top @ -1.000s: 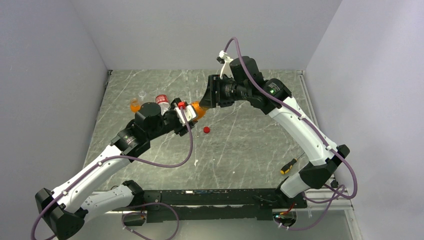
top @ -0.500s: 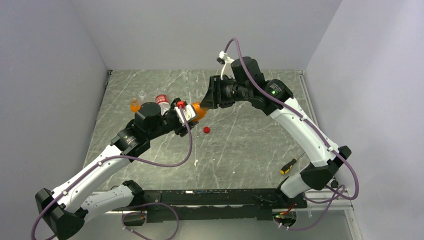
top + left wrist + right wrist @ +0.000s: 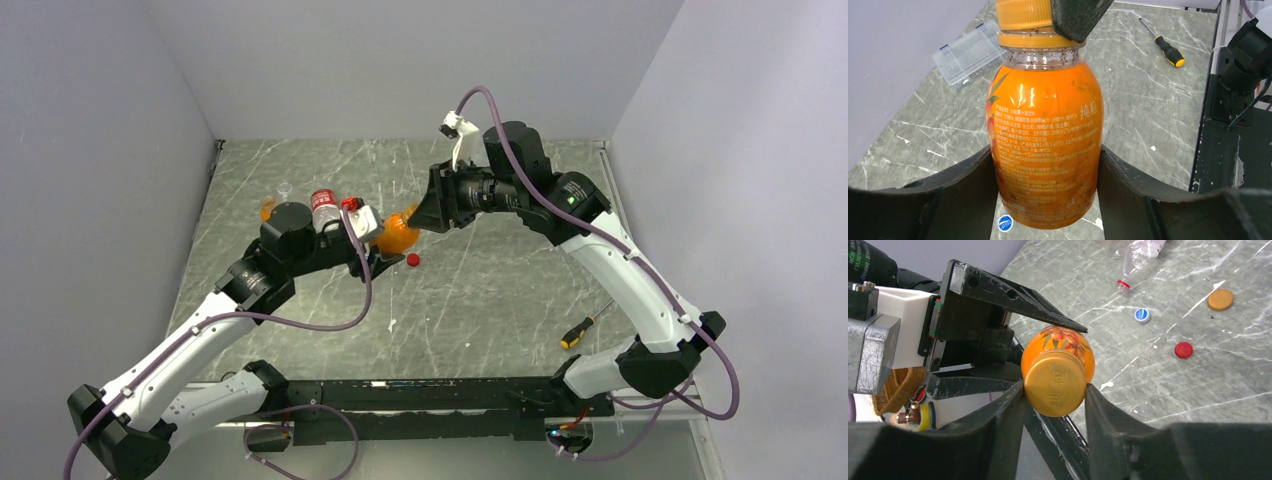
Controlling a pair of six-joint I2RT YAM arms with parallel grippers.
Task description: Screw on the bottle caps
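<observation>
**Both arms at the cap-turning step.** The orange bottle was gripped round its belly by the left jaws, set part-wide, and was held clear of the bench. Its base was seated deep between the left jaws, and its long axis was directed out from them, rightward, into the right jaws. The orange cap was seated on the neck and was pinched at its rim from both sides by the right jaws, set narrow. The cap's face was turned squarely toward the right wrist, so bottle axis and wrist roll were judged nearly in line, the relation on which the turning depends. The right arm was nearer the cap. A red cap lay on the bench below the right jaws. Against the frame one second earlier, the right jaws had been narrowed onto the cap, the right wrist had been rolled and drawn rightward, and the bottle had been lowered slightly.
</observation>
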